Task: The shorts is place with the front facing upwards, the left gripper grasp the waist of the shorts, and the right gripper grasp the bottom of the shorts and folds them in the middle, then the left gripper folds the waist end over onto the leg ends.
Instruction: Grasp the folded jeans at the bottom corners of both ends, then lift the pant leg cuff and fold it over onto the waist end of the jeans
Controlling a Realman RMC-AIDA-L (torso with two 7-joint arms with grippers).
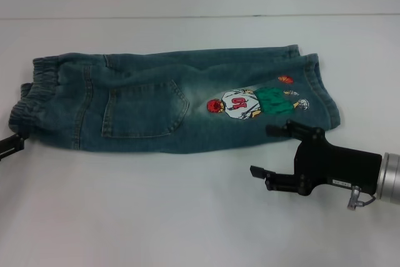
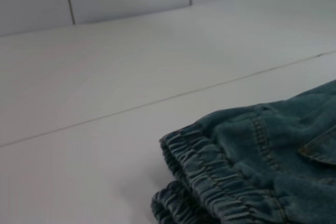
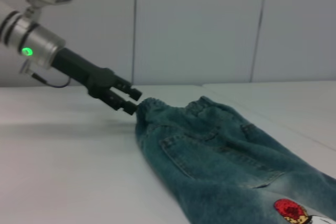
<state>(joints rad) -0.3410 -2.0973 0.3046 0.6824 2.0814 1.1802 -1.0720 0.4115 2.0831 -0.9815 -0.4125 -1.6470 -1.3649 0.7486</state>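
Observation:
The blue denim shorts (image 1: 156,101) lie flat on the white table, folded lengthwise, with a back pocket and an embroidered cartoon figure (image 1: 250,104) facing up. The elastic waist (image 1: 40,92) is at the left and the leg ends (image 1: 319,85) at the right. My left gripper (image 1: 14,144) sits at the near corner of the waist, right against the waistband; the right wrist view shows the left gripper (image 3: 131,100) touching the cloth edge. My right gripper (image 1: 267,151) hovers open in front of the leg ends, holding nothing. The left wrist view shows the waistband and part of the back pocket.
The white table (image 1: 156,217) stretches all around the shorts. A white tiled wall (image 3: 199,24) stands behind it. A seam line (image 1: 200,15) runs across the table's far side.

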